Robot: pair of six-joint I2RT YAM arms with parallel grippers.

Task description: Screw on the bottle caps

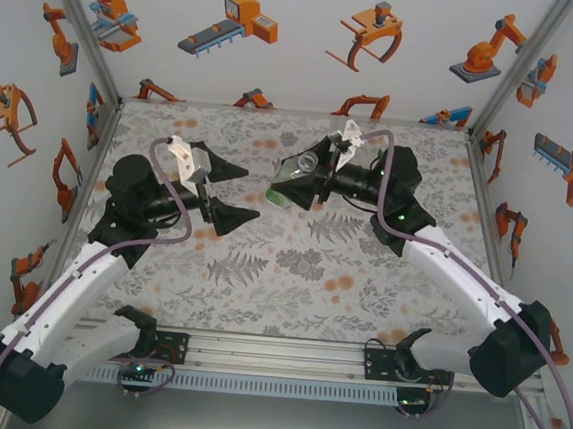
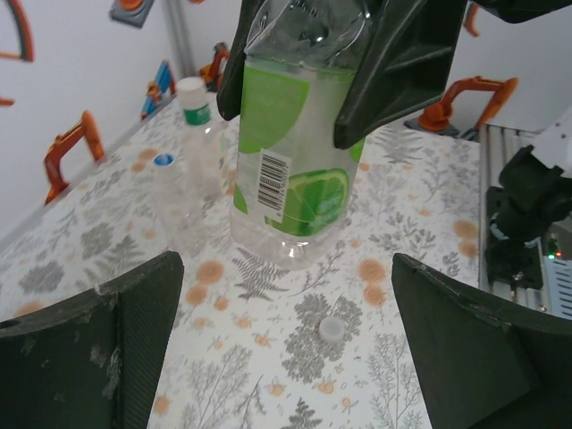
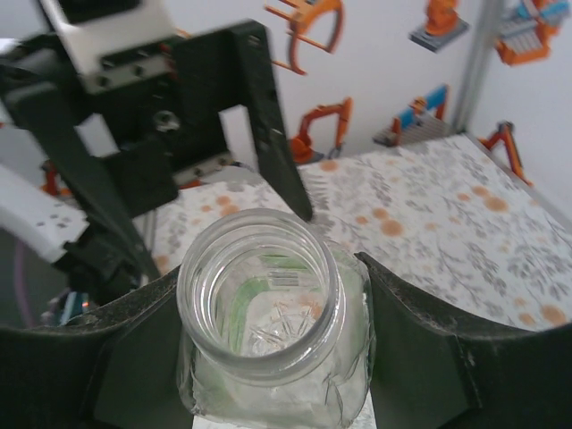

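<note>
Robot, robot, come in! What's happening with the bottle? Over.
Left gripper open, empty. Right gripper shut on lime-label bottle, mouth uncapped. Pale cap loose on table. Nothing in the way.

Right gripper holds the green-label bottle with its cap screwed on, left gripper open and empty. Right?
No: the bottle has no cap; the right wrist view looks straight into its open mouth. The right gripper does hold it; the left gripper is open, empty.

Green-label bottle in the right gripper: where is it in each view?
Top external: green-label bottle just above centre, at the right arm's tip.
Left wrist: bottle top centre, barcode facing the camera.
Right wrist: bottle bottom centre, open mouth toward the camera.
Landmark: right gripper clamped on it, black fingers either side.
</note>
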